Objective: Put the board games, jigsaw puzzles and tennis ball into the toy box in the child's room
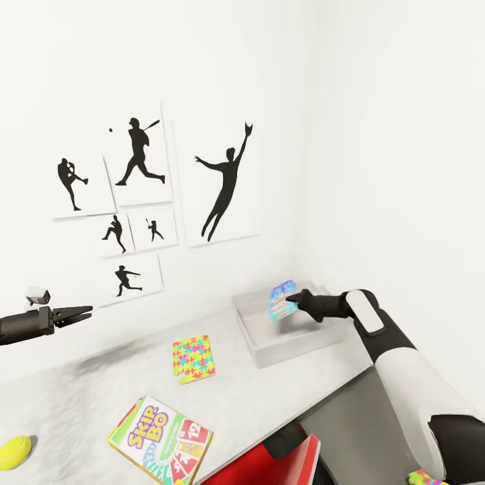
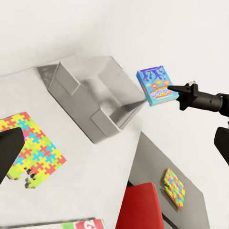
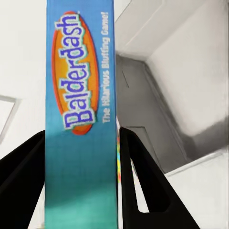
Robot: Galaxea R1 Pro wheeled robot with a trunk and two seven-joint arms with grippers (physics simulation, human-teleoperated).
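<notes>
Blue Balderdash box [image 1: 283,300] hangs above toy box [image 1: 269,350], near its right rim. Right gripper [image 3: 81,157] fingers pinch broad faces. Judgement: light, stiff cardboard, slick print; broad-face hold suits. Left gripper [image 1: 79,312] left of toy box, fingers wide open, empty.

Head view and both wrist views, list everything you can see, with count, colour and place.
Blue Balderdash game box: one, held over the bin.
Pale grey toy bin: one, table's far right end.
Multicolour jigsaw squares: two; one on the table, one lower, beside the table.
Green-edged SKIP-BO box: one, table's near edge.
Yellow-green tennis ball: one, table's left.
Pale grey table: one.
Black silhouette sport prints: six, white wall.
Red object: one, below the table.
Left gripper: black, open, empty.
Right gripper: black, gripping the Balderdash box.
</notes>
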